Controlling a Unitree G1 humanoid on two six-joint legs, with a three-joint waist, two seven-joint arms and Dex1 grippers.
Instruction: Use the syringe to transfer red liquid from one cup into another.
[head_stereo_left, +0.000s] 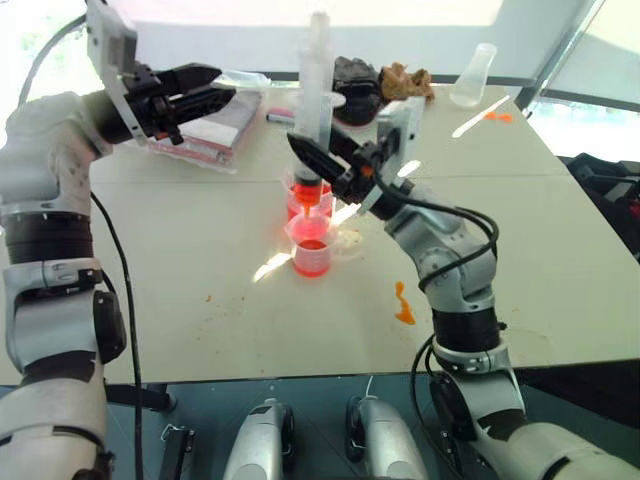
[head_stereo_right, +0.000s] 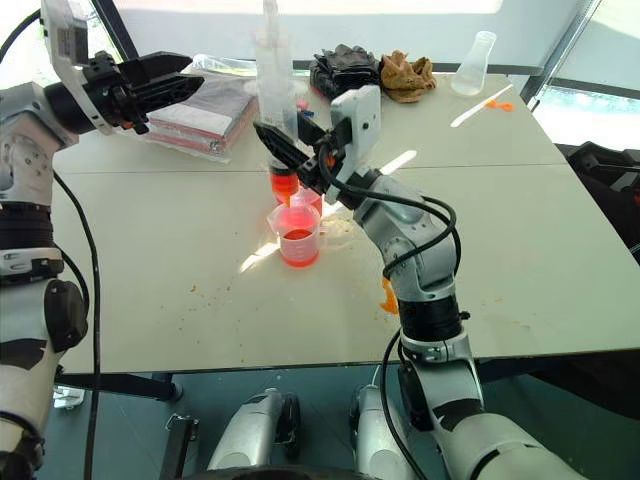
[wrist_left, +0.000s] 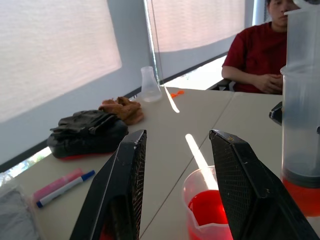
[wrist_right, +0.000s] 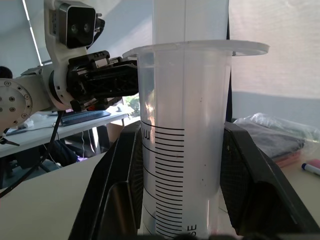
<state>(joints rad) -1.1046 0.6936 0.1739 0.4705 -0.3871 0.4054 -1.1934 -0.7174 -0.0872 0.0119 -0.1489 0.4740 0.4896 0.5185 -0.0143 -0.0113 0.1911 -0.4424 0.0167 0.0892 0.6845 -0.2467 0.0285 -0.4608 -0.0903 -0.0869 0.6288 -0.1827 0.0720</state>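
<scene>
R gripper clamps the syringe upright over the handled cup; L gripper, at 10 o'clock, hangs open, empty. Risk: tip drips or knocks a cup if it tilts.

A clear conical flask stood near the tabletop's far right corner, an orange smear nearer the front edge. Black gloves and a brown rag lay along the far edge, a plastic-wrapped packet toward the far left. A person in red sat beyond.
</scene>
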